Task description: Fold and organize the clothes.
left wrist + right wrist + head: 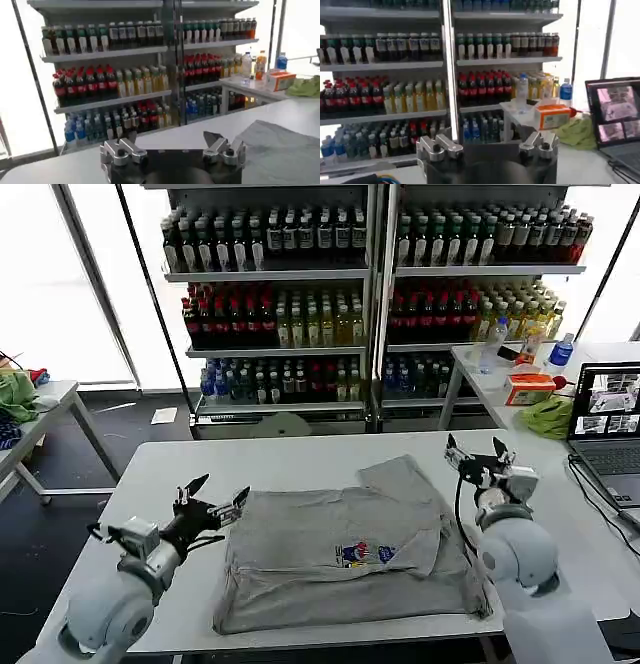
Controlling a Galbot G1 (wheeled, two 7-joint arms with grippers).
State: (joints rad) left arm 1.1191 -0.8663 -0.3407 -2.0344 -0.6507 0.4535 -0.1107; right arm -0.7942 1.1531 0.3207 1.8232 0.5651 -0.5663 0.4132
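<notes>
Closest to the head camera, the two rounded arms framed a white table (pixel 300 459), the largest thing in the work area, and across its middle lay the grey T-shirt (pixel 330 559), spread mostly flat with its small multicoloured chest print (pixel 358 554) facing up. One upper portion near the far edge stuck out flat onto the table, away from the body, while the hem nearest the robot ran loosely rumpled. The left gripper (pixel 213 502) hovered just beside the shirt's left edge, fingers spread wide and holding nothing; the left wrist view showed its two fingertips (pixel 215 140) well apart over the tabletop with grey cloth off to one side. The right gripper (pixel 478 460) stood raised above the table just past the shirt's right side, likewise spread open and empty, its fingers (pixel 443 145) parted in its own wrist view. Behind the table stood shelves of bottles (pixel 290 319), with a laptop (pixel 608 416) and a lime-green cloth (pixel 548 416) on a side table to the right. The shirt would likely handle as light, limp and floppy, sagging wherever unsupported, so a pinch at an outer seam or corner of the hem, taken on both sides together, seemed the sound place to grasp for a fold.
</notes>
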